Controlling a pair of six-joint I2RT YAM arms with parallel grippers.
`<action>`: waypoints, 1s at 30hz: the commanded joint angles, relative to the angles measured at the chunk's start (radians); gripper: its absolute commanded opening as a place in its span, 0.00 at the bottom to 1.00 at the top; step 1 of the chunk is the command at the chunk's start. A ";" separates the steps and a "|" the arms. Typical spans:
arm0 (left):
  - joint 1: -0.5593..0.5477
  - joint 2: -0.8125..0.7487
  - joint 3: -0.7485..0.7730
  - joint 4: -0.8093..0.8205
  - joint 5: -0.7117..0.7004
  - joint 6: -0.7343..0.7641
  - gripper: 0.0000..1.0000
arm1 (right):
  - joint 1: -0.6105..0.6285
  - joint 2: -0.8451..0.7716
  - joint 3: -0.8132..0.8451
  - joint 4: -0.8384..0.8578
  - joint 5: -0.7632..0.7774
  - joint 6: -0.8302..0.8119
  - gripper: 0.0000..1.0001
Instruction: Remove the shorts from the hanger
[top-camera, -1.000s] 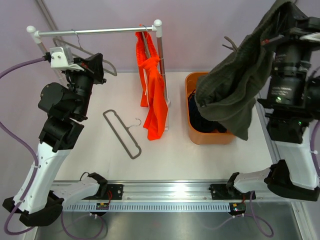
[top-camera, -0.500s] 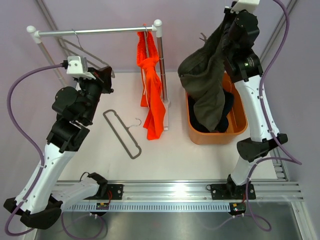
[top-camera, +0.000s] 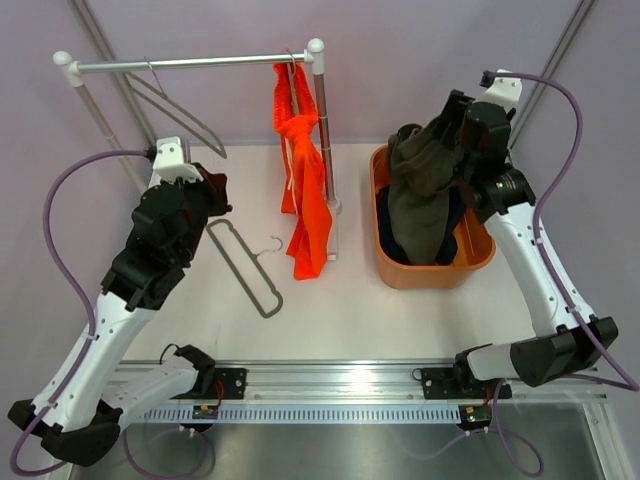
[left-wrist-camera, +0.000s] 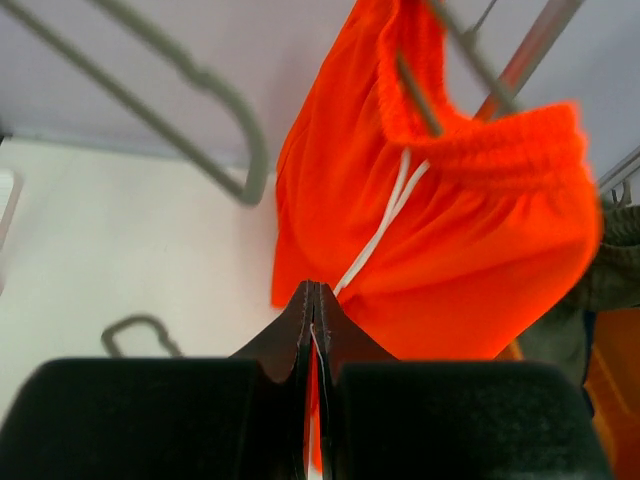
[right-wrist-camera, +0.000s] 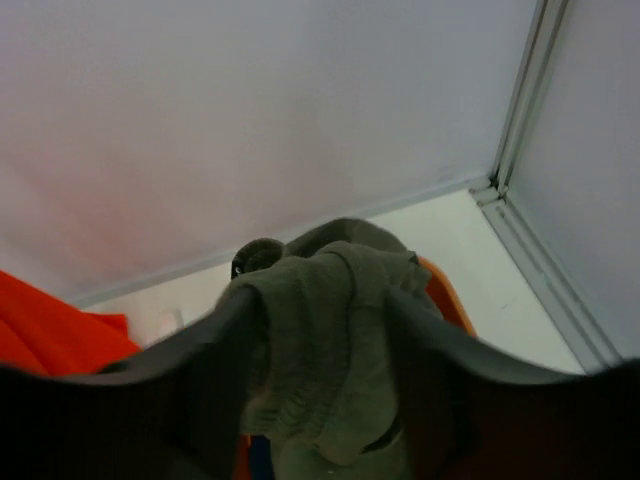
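The bright orange shorts hang from a hanger on the rail at its right end. In the left wrist view they fill the right side ahead of my left gripper, which is shut with nothing held. From above, my left gripper sits left of those shorts, apart from them. The olive-grey shorts droop into the orange bin, their top bunched between the spread fingers of my right gripper. In the right wrist view the cloth lies between the parted jaws of my right gripper. Dark navy shorts lie in the bin.
A grey hanger lies flat on the table between the left arm and the orange shorts. Another bare hanger hangs from the rail towards its left end. The rack's right post stands between the orange shorts and the bin.
My right arm came down from high up and lowered the olive-grey shorts into the bin, and its jaws have parted. My left arm has come down nearer the table, still shut.
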 joint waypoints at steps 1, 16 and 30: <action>-0.001 -0.035 -0.058 -0.077 -0.086 -0.077 0.00 | 0.006 -0.070 -0.073 -0.044 -0.047 0.121 0.85; -0.001 -0.045 -0.111 -0.147 -0.178 -0.118 0.06 | 0.345 -0.187 -0.088 -0.312 -0.291 0.200 0.92; -0.001 -0.058 -0.112 -0.161 -0.198 -0.117 0.16 | 0.886 0.364 -0.142 -0.103 -0.314 0.376 0.62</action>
